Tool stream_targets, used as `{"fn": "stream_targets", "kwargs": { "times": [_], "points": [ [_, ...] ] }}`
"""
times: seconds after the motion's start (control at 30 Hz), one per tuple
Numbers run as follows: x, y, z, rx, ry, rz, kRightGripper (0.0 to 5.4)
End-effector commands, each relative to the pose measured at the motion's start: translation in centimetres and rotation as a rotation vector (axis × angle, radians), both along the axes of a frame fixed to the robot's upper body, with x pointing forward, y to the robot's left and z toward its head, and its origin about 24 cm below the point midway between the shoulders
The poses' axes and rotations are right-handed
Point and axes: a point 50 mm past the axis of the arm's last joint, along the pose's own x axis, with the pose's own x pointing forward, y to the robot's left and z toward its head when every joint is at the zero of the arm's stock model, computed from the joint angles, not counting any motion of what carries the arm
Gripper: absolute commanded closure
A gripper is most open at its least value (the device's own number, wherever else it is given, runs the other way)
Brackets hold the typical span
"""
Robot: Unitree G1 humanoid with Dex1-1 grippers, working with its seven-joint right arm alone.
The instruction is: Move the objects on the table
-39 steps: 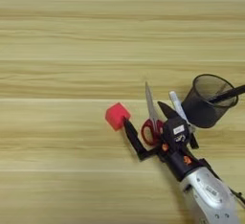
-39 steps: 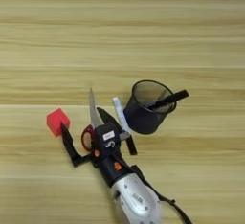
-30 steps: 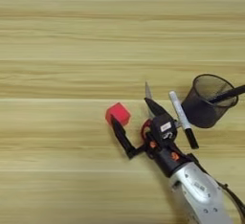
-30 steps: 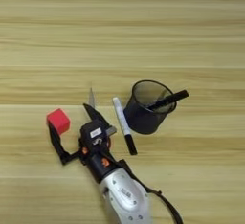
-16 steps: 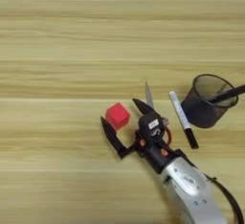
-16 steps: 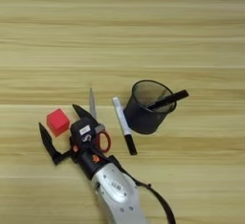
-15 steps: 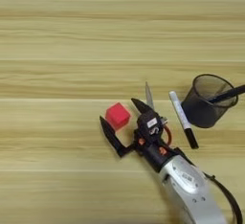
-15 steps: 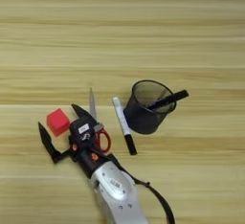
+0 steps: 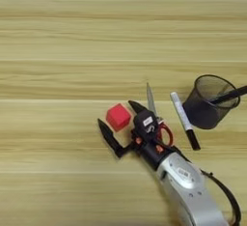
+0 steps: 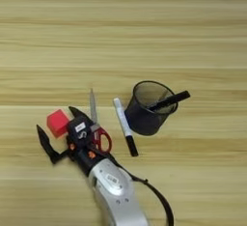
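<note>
A small red cube lies on the wooden table, just left of the scissors. My right gripper is open, one black finger left of and in front of the cube and the other at its far right side, so the cube sits between them. I cannot tell whether either finger touches it. The scissors' silver blades point away from me, and their red handles are partly hidden under my wrist. A white marker with a black cap lies to the right of the scissors.
A black mesh cup stands right of the marker with a black pen leaning out of it. My silver forearm comes in from the bottom edge. Bare wood stretches across the far and left parts of the table.
My gripper has swung left from above the scissors' handles to the red cube, and its fingers now straddle it. The cube, scissors, marker and cup have not moved.
</note>
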Motion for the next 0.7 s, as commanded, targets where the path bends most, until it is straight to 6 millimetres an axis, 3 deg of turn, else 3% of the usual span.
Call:
{"fn": "stream_targets", "kwargs": {
  "times": [0.03, 0.43, 0.7],
  "points": [
    [1.15, 0.37, 1.28, 0.029, -0.062, 0.002, 0.02],
    [1.29, 0.5, 0.93, 0.038, -0.047, 0.003, 0.02],
    [1.32, 0.52, 0.8, 0.042, -0.043, 0.003, 0.78]
  ]
}}
